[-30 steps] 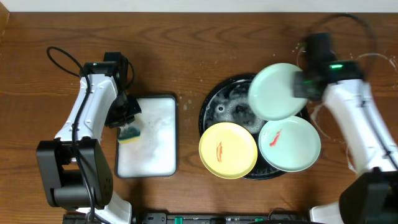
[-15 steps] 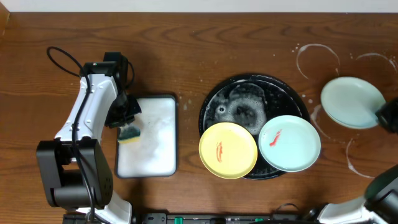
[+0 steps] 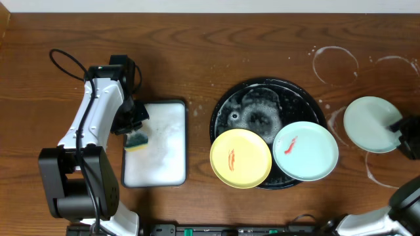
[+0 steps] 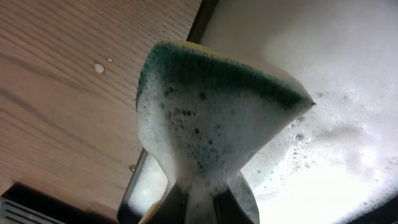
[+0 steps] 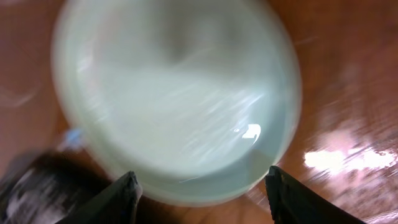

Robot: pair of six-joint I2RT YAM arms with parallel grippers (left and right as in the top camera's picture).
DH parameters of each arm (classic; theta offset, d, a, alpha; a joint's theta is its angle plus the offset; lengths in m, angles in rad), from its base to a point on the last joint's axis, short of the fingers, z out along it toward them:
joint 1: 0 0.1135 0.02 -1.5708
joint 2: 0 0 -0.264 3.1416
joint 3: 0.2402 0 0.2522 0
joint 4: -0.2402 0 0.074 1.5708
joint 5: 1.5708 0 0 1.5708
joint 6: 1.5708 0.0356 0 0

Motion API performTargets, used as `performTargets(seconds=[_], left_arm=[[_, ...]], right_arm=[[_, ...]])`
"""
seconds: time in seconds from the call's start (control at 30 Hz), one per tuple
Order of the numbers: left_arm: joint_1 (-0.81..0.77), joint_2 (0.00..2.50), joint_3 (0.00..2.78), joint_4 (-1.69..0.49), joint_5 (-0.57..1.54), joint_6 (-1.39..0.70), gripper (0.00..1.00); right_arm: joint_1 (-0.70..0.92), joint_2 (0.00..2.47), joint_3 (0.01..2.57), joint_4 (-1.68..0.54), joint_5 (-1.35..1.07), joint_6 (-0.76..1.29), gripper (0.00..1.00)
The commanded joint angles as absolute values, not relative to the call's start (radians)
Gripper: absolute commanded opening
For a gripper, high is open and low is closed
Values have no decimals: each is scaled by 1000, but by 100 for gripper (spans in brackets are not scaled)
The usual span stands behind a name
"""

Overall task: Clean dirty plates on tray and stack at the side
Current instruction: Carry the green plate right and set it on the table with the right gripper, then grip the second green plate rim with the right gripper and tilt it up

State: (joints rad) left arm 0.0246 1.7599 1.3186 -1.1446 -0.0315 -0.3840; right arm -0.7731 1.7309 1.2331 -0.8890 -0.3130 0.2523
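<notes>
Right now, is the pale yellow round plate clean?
No, the pale yellow round plate bears a small red-orange smear at its centre.

A soapy green sponge (image 3: 136,141) is held at the sudsy white tray's (image 3: 157,167) left edge

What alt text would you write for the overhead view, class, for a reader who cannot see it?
The right gripper releases a clean green plate onto the wooden table, right of a sudsy black tray. On the tray lie a yellow plate and a second green plate, both red-smeared.
</notes>
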Motion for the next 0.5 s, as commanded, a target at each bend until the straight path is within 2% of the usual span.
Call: performTargets(seconds=[0.0,0.27,0.47], left_arm=[[28,1758,1320,-1150,-36,-367,8],[28,1758,1320,-1149,-36,-367,8],[28,1758,1320,-1150,-36,-366,8]], right_arm=[[-673,1590,1242,-953,-429,177,64],[-331,1500,1202,-1172,-194,149,61],[-129,1500,988,-1110,94,374,57]])
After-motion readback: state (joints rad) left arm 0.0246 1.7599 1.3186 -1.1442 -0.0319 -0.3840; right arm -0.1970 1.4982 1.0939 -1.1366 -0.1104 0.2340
